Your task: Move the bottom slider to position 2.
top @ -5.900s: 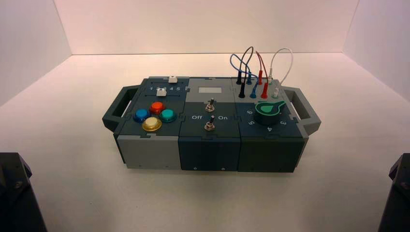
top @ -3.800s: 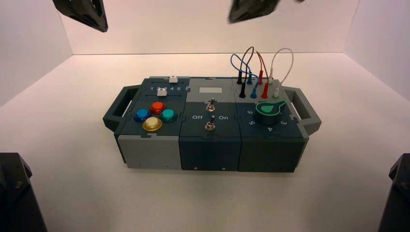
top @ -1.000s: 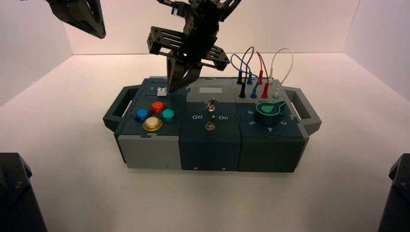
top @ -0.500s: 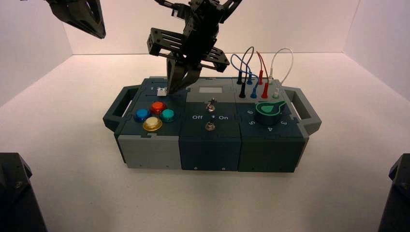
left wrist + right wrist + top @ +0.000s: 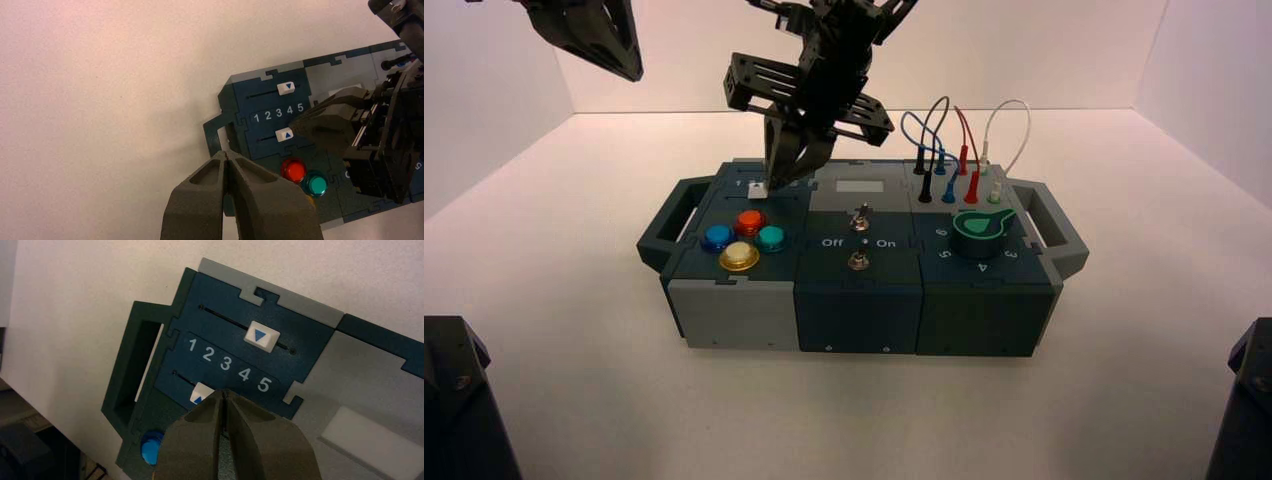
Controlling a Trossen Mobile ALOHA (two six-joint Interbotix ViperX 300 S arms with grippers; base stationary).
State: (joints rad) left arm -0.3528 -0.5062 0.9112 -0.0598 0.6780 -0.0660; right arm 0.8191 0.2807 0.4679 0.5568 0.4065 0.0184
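The bottom slider (image 5: 199, 391) is a small white knob with a blue triangle, in a dark slot under the numerals 1 to 5. My right gripper (image 5: 225, 393) is shut, and its tip rests against the knob's side that faces 5, hiding part of it. The knob lies roughly below the numeral 2 (image 5: 208, 354) and the 3. From above, the right gripper (image 5: 776, 182) reaches down onto the box's back left corner beside the slider (image 5: 755, 187). My left gripper (image 5: 227, 154) is shut and hangs high at the far left (image 5: 624, 62), away from the box.
The top slider (image 5: 261, 336) sits above the 4. In front of the sliders are red (image 5: 750, 221), blue (image 5: 716, 237), teal (image 5: 771, 238) and yellow (image 5: 738, 256) buttons. Two toggle switches (image 5: 859, 217), a green dial (image 5: 979, 229) and looped wires (image 5: 944, 135) lie to the right.
My right arm came down from above to the bottom slider. In the last second its tip shifted slightly left, and the white knob moved a little left with it. The left arm came down partway.
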